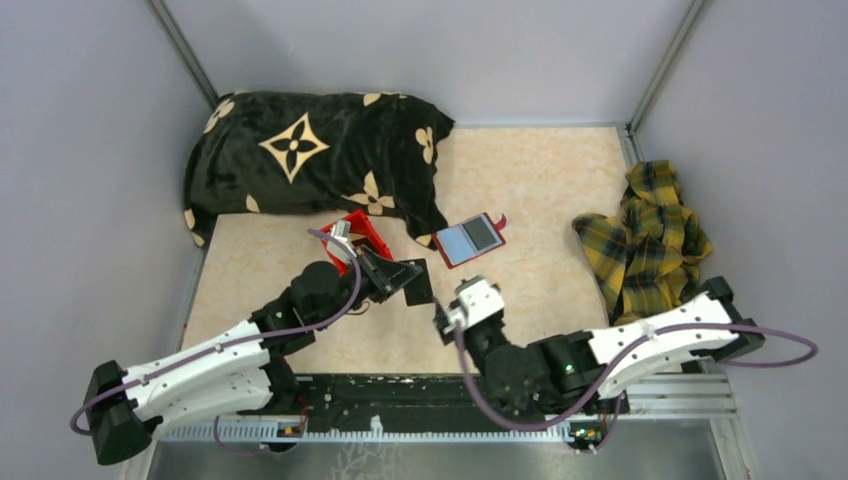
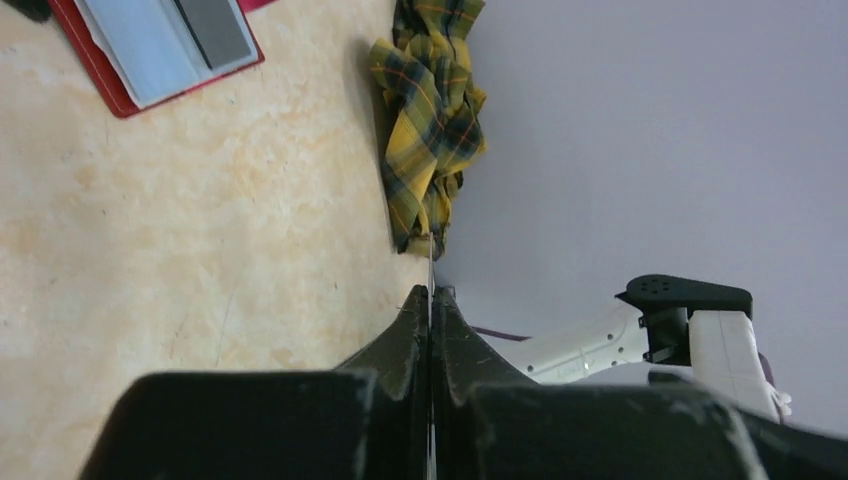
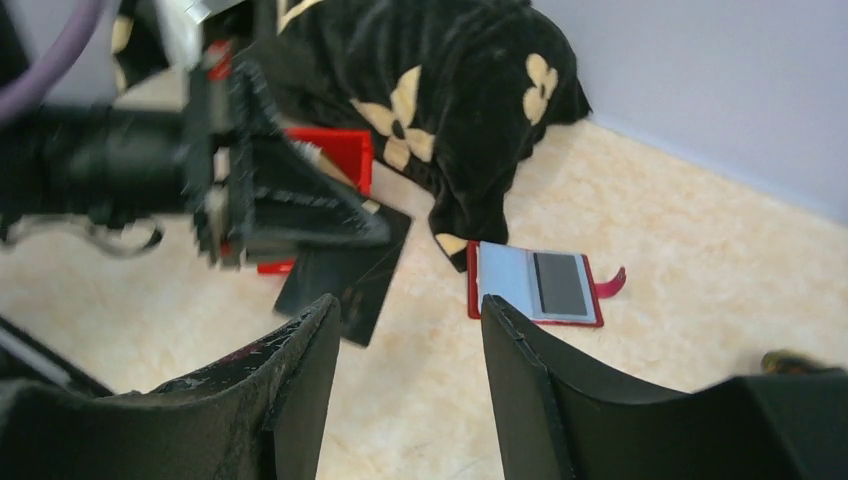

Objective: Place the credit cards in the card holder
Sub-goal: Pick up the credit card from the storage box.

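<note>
Just short of the open card holder (image 1: 470, 240), the left claw (image 2: 430, 300) pinches a dark card (image 3: 345, 285); right claw (image 3: 410, 305) gapes.

Card holder (image 1: 470, 240) lies open; dark card (image 1: 418, 283) aloft.

Card holder (image 1: 469, 240) between pillow (image 1: 310, 160) and cloth (image 1: 648, 240)
</note>
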### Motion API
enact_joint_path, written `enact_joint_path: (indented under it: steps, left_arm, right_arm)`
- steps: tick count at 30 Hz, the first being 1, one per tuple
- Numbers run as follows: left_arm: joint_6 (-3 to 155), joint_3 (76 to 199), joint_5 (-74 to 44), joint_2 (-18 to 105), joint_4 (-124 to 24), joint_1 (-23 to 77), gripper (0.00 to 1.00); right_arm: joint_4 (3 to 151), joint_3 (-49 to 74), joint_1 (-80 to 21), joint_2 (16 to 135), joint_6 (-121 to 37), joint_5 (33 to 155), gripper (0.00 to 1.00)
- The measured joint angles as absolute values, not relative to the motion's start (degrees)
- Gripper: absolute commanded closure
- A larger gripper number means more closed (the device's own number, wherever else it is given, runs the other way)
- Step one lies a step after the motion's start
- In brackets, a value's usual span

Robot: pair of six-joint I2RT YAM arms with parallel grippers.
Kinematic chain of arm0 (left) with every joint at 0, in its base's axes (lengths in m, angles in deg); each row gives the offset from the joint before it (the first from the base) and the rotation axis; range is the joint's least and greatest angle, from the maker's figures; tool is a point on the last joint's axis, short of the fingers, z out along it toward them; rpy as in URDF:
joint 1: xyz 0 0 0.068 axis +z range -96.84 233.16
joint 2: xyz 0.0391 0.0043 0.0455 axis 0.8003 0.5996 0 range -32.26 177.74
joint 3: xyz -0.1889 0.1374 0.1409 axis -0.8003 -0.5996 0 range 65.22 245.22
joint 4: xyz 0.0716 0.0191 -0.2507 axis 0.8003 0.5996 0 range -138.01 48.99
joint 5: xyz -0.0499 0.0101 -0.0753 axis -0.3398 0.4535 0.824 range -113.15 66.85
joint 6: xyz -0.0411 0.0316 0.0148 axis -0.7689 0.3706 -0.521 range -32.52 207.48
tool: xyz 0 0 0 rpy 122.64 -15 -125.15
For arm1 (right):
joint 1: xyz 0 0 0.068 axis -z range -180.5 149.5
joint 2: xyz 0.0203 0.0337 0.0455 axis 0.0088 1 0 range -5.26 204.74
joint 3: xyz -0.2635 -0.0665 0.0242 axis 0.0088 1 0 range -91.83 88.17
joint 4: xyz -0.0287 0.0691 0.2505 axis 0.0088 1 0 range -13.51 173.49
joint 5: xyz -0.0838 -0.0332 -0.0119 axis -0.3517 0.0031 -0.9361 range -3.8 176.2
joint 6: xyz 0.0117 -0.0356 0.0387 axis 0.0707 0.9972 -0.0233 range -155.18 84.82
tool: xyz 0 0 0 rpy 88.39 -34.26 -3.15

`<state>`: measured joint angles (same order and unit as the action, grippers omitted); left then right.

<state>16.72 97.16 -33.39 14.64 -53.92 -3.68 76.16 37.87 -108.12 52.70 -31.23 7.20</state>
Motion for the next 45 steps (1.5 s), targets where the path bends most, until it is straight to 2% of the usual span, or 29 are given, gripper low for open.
enact_joint_path:
  steps: [4, 9, 14, 19, 25, 31, 39, 45]
  left_arm:
    - [20.3, 93.2, -35.9, 17.1, -62.5, -3.7, 1.00]
    - [24.8, 90.0, -37.3, 21.8, -73.4, -3.7, 1.00]
    - [29.2, 89.5, -37.9, 26.4, -83.6, -3.5, 1.00]
    - [30.6, 89.7, -35.9, 31.7, -91.4, -0.9, 1.00]
    - [28.5, 91.5, -28.7, 40.9, -97.3, 6.5, 1.00]
    - [22.4, 93.1, -19.6, 50.0, -106.5, 12.2, 1.00]
    - [15.5, 96.3, -10.8, 59.3, -116.5, 14.3, 1.00]
    - [12.7, 97.1, -7.9, 62.8, -120.3, 14.7, 1.00]
  right_arm:
    - [81.2, 38.2, -99.5, 45.5, -43.5, 12.1, 0.46]
    - [83.3, 41.3, -80.9, 38.0, -55.9, 26.5, 0.47]
    - [82.4, 44.2, -58.4, 37.2, -66.1, 49.5, 0.48]
    - [77.7, 50.0, -42.1, 41.5, -74.2, 73.6, 0.49]
    - [68.5, 54.5, -33.7, 47.2, -80.3, 95.5, 0.50]
    - [57.8, 57.6, -27.9, 51.1, -84.1, 109.5, 0.50]
    - [47.6, 60.1, -24.8, 57.6, -87.4, 119.2, 0.52]
    - [40.9, 61.3, -23.8, 62.0, -89.6, 122.6, 0.60]
